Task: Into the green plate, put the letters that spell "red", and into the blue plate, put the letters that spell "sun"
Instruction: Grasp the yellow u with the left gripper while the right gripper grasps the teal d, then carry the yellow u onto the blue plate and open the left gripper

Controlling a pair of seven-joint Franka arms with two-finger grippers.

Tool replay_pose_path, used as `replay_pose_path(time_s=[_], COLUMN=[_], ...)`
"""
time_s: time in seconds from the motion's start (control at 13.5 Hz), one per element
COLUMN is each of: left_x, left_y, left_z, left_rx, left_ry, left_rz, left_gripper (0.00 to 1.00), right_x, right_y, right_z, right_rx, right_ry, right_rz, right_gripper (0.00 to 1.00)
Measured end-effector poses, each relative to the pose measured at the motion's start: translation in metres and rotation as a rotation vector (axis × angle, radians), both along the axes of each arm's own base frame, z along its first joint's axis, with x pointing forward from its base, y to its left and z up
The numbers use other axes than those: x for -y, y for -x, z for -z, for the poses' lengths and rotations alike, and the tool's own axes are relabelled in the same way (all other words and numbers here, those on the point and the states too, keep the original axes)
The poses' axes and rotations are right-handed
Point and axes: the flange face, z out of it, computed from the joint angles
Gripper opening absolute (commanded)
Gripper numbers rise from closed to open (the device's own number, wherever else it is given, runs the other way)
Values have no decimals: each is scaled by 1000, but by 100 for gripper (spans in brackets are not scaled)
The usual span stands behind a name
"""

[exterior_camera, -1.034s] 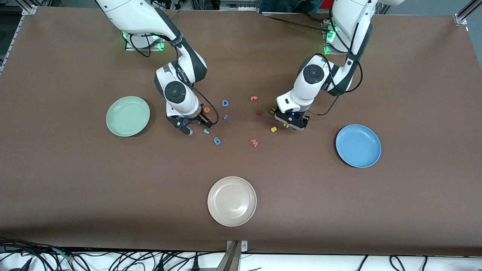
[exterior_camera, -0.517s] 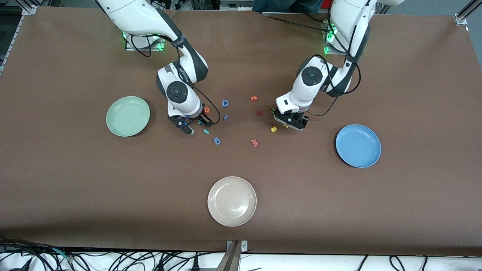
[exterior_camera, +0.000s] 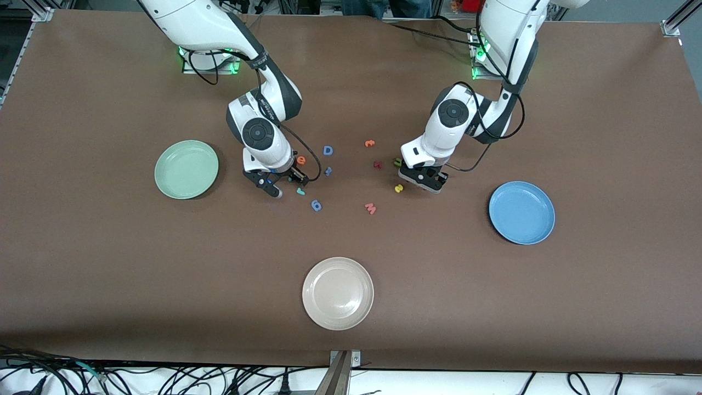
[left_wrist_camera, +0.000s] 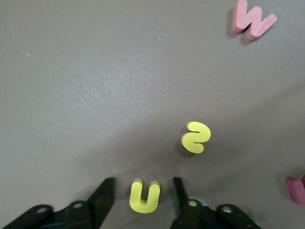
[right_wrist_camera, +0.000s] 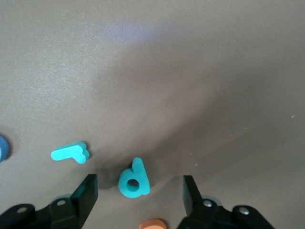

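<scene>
My left gripper [left_wrist_camera: 141,194] is down at the table, open, with the yellow "u" [left_wrist_camera: 144,196] lying between its fingers and a small gap on each side. The yellow "s" [left_wrist_camera: 196,137] lies just past it, and the olive letter [exterior_camera: 397,162] beside the gripper [exterior_camera: 421,182]. My right gripper [right_wrist_camera: 138,192] is also low and open, straddling the teal "d" [right_wrist_camera: 134,179]. The teal "r" [right_wrist_camera: 70,152] and orange "e" [right_wrist_camera: 152,224] lie close by. The green plate [exterior_camera: 186,169] and the blue plate [exterior_camera: 521,212] hold nothing.
A beige plate [exterior_camera: 338,293] sits near the front camera. Spare letters lie between the arms: a blue "D" [exterior_camera: 328,150], a pink "w" [exterior_camera: 371,208], an orange letter [exterior_camera: 369,144], a dark red one [exterior_camera: 377,164] and a blue one [exterior_camera: 316,206].
The left gripper's fingers have drawn in around the yellow "u", which is now hidden under it in the front view. Both grippers have barely shifted. No letter has moved.
</scene>
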Motion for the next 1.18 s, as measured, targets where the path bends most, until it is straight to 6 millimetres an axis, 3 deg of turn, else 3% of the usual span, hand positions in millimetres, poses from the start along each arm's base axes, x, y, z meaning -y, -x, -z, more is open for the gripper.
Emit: replay_pose_path(time_s=[0.3,0.89,1.03,1.18], left_x=[1,1,-10,-21], left_y=[0,-3,-20,-61], left_z=[-1,-4,-10,-41], left_rx=[2,-1,-60,-132], left_ry=[2,3,-47,-143], left_rz=[-3,-35,-62,-68], left_gripper=[25,18,18,18], right_x=[2,3,3,3], right_y=[-2,-3,-3,-3], right_z=[0,-1,0,2], right_rx=[4,14,15,12], right_ry=[5,2,1,3], right_rz=[-2,-3,-2,-2], right_gripper=[81,79,75,74])
